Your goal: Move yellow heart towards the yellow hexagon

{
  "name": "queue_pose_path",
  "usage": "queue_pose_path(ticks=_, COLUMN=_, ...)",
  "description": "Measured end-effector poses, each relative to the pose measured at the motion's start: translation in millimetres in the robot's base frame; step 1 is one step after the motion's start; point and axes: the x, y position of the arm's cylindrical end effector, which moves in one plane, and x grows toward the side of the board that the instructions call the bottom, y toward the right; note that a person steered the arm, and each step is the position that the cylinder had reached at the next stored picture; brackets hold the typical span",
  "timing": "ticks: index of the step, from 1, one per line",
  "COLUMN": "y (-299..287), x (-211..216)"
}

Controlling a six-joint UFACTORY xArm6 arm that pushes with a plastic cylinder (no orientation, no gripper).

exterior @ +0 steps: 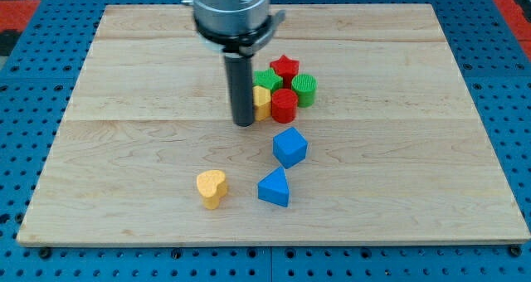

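The yellow heart lies near the board's bottom, left of centre. The yellow hexagon sits in a tight cluster above the middle, partly hidden behind my rod. My tip rests on the board just left of the yellow hexagon, touching or nearly touching it, and well above and right of the heart. The cluster also holds a red star, a green block, a green cylinder and a red cylinder.
A blue cube-like block lies below the cluster. A blue triangular block lies right of the heart. The wooden board sits on a blue pegboard.
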Motion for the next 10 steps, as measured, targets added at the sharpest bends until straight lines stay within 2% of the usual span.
queue_pose_path(ticks=2, y=-97.9, x=36.9)
queue_pose_path(ticks=3, y=-107.9, x=93.4)
queue_pose_path(ticks=5, y=-137.1, x=123.1)
queue_pose_path(ticks=6, y=-135.8, x=145.5)
queue_pose_path(ticks=10, y=-59.4, x=140.9)
